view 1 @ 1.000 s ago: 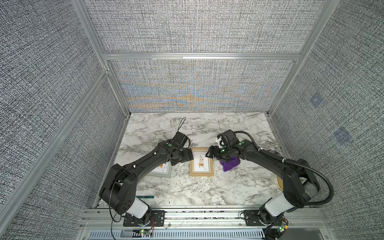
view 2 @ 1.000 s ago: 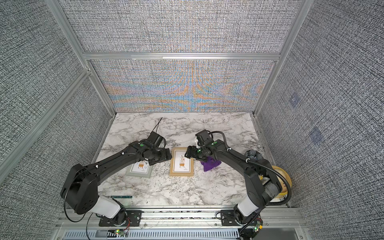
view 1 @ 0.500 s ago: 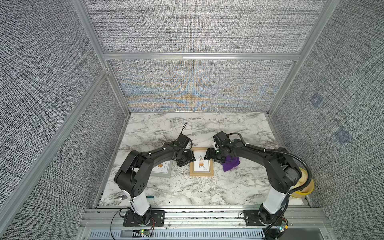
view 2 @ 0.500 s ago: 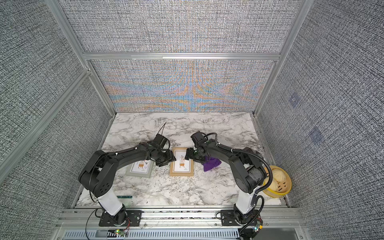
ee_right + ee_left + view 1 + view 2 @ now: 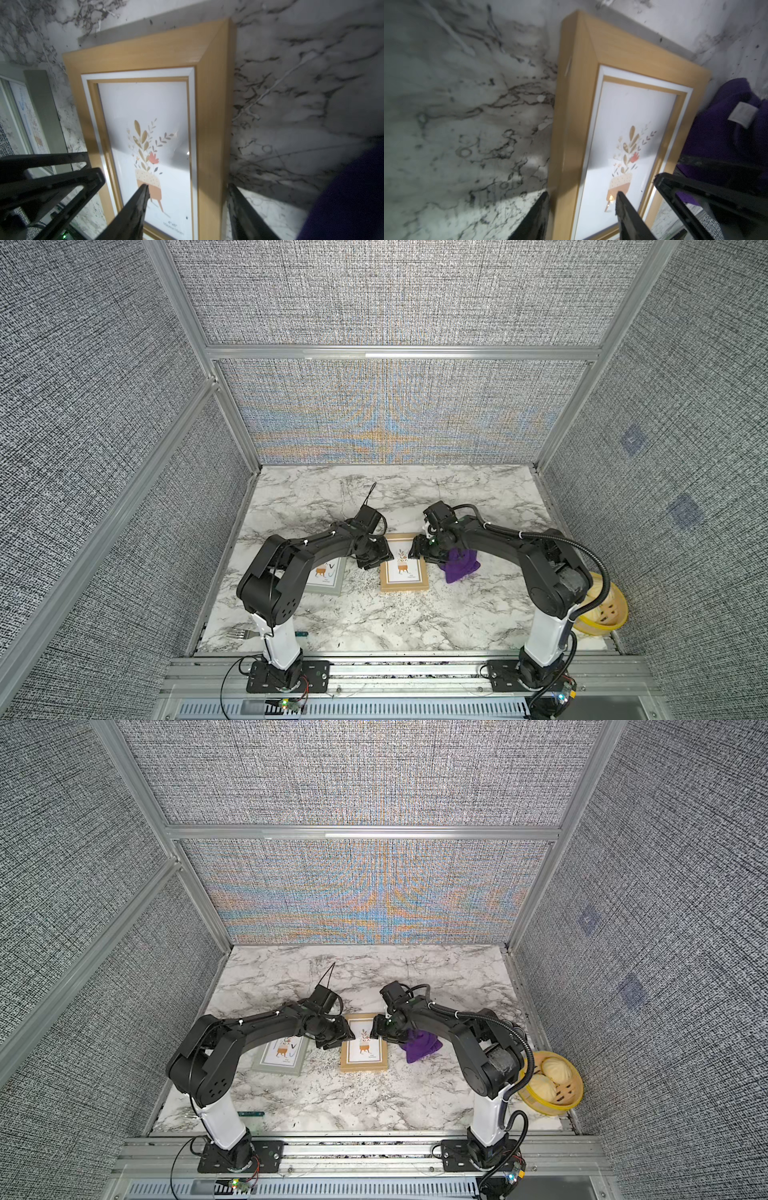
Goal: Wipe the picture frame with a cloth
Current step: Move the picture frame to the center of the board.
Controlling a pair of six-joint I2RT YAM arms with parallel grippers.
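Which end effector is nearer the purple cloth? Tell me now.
Right. The right end effector straddles the wooden frame edge beside the cloth; the left end effector straddles the opposite edge, farther away.

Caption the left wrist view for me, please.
Left gripper straddling one rail of the wooden frame, purple cloth beside it.

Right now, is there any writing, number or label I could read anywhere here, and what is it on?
"4"x6"": on the paper print in the wooden frame.
"10cmx15cm": just under it, blurred, so only likely.
The white tag on the purple cloth: nothing readable.
The grey frame: its print is too small to read.
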